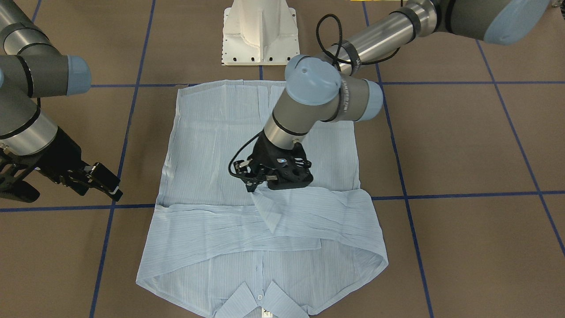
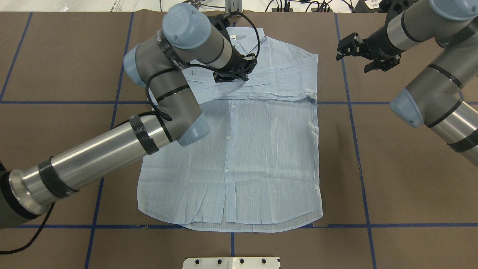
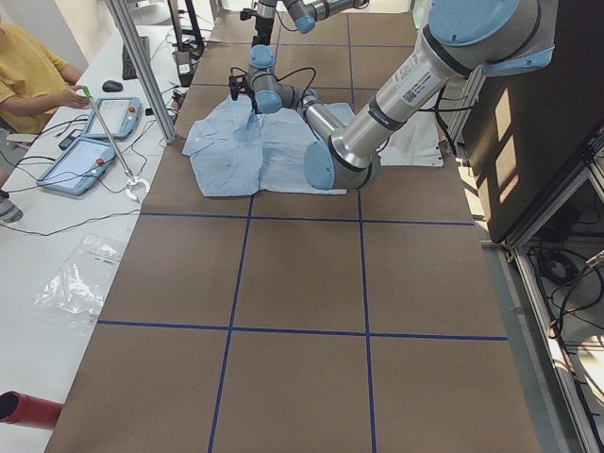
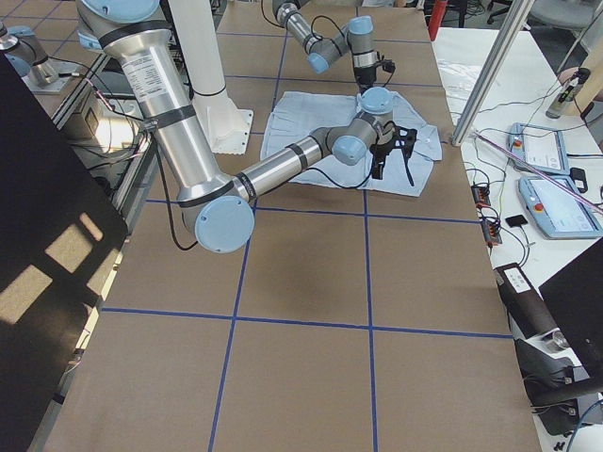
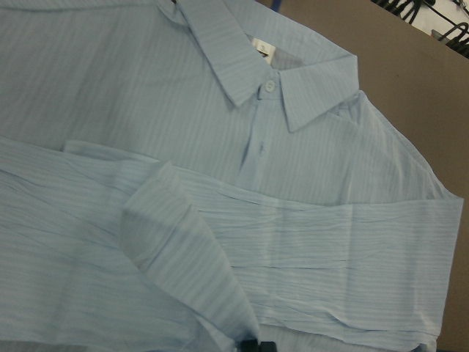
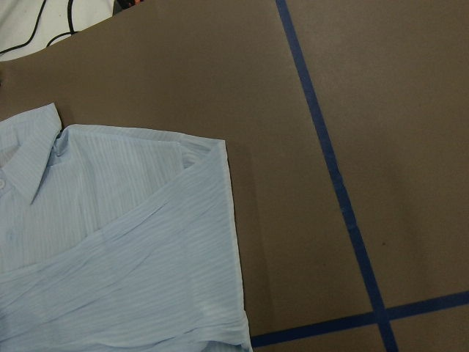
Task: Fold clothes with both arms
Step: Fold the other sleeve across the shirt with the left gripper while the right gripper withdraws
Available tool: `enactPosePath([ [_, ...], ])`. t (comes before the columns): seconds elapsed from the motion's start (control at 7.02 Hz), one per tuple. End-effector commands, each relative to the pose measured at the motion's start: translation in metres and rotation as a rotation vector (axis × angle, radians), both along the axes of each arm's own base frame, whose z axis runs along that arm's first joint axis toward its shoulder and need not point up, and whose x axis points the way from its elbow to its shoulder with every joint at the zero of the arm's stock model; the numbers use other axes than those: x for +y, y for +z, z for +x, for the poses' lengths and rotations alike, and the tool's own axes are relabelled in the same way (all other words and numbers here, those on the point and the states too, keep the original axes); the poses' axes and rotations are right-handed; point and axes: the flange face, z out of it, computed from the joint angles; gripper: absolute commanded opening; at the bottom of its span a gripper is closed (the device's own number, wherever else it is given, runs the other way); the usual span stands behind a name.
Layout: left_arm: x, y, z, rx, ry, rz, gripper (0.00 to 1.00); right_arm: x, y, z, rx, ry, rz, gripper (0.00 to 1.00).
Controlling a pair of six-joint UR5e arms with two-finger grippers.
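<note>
The shirt (image 2: 261, 157) lies flat and front up on the brown tabletop (image 2: 392, 149). It is buttoned, with its hem toward the robot's edge and its collar (image 5: 249, 66) toward the far edge. A small label (image 5: 261, 48) shows inside the neck. Both sleeves are folded across the chest in a band just below the collar.

The left hand (image 1: 258, 186) is low over that band, near the middle of the chest. Its fingers are pressed together on the end of a sleeve (image 5: 190, 271), and the cloth rises in a small peak to the fingertips.

The right hand (image 2: 345, 46) hangs above bare tabletop, just beside the shirt's shoulder on the robot's right. Its fingers are spread and touch nothing.

Blue tape lines (image 2: 351, 123) cross the tabletop, and a white base (image 1: 260, 33) stands at the robot's edge near the hem.
</note>
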Motion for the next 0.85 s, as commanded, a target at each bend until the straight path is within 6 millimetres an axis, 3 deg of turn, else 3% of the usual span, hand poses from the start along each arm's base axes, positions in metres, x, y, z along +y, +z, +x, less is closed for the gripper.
enactPosePath([
  [0.0, 0.035, -0.023, 0.048, 0.023, -0.004, 0.031, 0.0, 0.004, 0.012, 0.006, 0.014, -0.006, 0.002, 1.0],
  [0.14, 0.038, -0.022, 0.054, 0.033, -0.003, 0.041, 0.04, 0.004, 0.014, 0.007, 0.017, -0.005, 0.002, 1.0],
  [0.28, 0.038, -0.019, 0.054, 0.029, -0.001, 0.049, 0.99, 0.005, 0.015, 0.005, 0.021, -0.002, 0.002, 1.0],
  [0.57, 0.047, -0.042, 0.037, 0.076, -0.008, 0.067, 1.0, 0.01, 0.013, -0.001, 0.012, -0.004, -0.008, 1.0],
  [0.71, 0.056, -0.052, 0.018, 0.118, -0.017, 0.057, 1.0, 0.03, 0.006, -0.012, -0.001, -0.018, -0.006, 1.0],
])
